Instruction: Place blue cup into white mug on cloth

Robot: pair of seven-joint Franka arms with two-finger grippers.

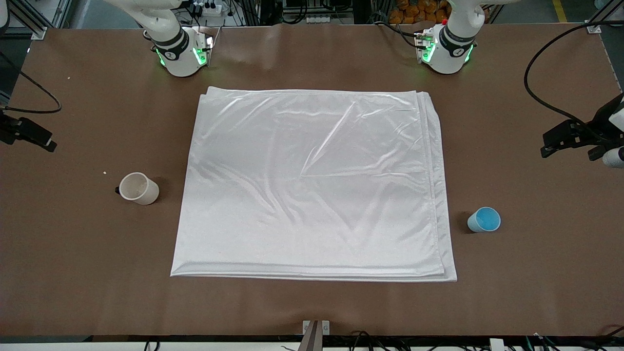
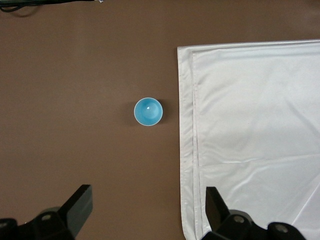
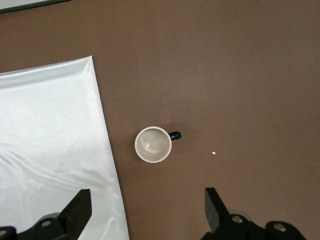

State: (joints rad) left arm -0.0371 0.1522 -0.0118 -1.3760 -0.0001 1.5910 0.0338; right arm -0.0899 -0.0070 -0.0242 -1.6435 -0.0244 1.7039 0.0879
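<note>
The white cloth (image 1: 312,185) lies flat in the middle of the brown table. The blue cup (image 1: 484,219) stands upright on bare table beside the cloth, toward the left arm's end; it also shows in the left wrist view (image 2: 148,111). The white mug (image 1: 139,188) stands upright on bare table beside the cloth, toward the right arm's end, and shows in the right wrist view (image 3: 153,144) with its black handle pointing away from the cloth. My left gripper (image 2: 147,200) is open and empty, high over the table near the blue cup. My right gripper (image 3: 146,200) is open and empty, high over the table near the mug.
A small white crumb (image 1: 104,172) lies on the table near the mug. Black cables (image 1: 546,102) trail over the table at the left arm's end, and another cable (image 1: 39,92) at the right arm's end. The arm bases (image 1: 183,53) stand along the edge farthest from the front camera.
</note>
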